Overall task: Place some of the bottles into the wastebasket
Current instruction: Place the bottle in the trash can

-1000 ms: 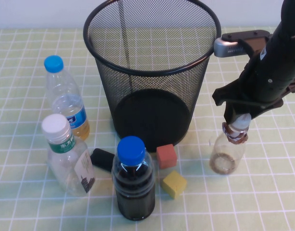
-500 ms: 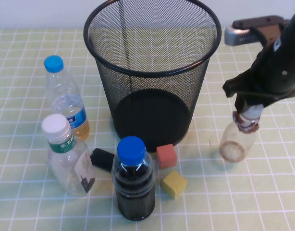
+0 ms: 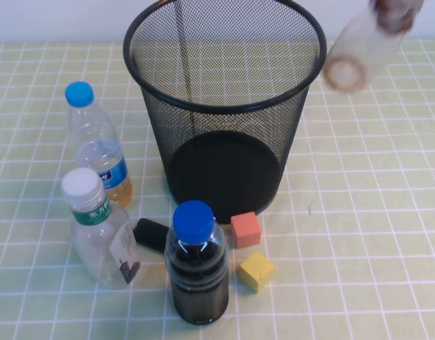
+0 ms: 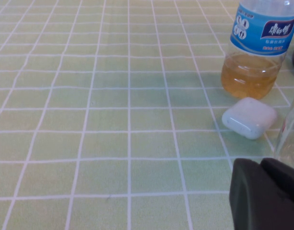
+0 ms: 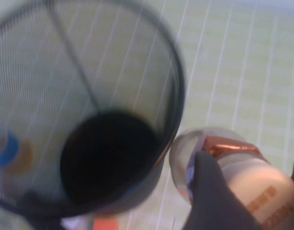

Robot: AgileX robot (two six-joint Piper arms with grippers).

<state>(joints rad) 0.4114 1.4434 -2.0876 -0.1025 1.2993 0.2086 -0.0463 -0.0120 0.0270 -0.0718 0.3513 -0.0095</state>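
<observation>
1 small bottle (image 3: 364,42), tilted base-first toward the wastebasket (image 3: 224,106), is pinched by the right hand (image 5: 243,191); left hand (image 4: 266,196) state unclear

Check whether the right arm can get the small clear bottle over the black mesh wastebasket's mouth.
Probably yes: right gripper holds the small clear bottle raised beside the black mesh wastebasket rim, nothing between. Left gripper hangs low, away.

We see the small bottle (image 3: 364,44) no longer standing on the table right of the wastebasket (image 3: 224,106); it now hangs high at the far right, level with the rim and just outside it, tilted with its base toward us. The right gripper (image 5: 247,191), clamped on its neck, has risen out of the high view, taking the arm with it.
</observation>
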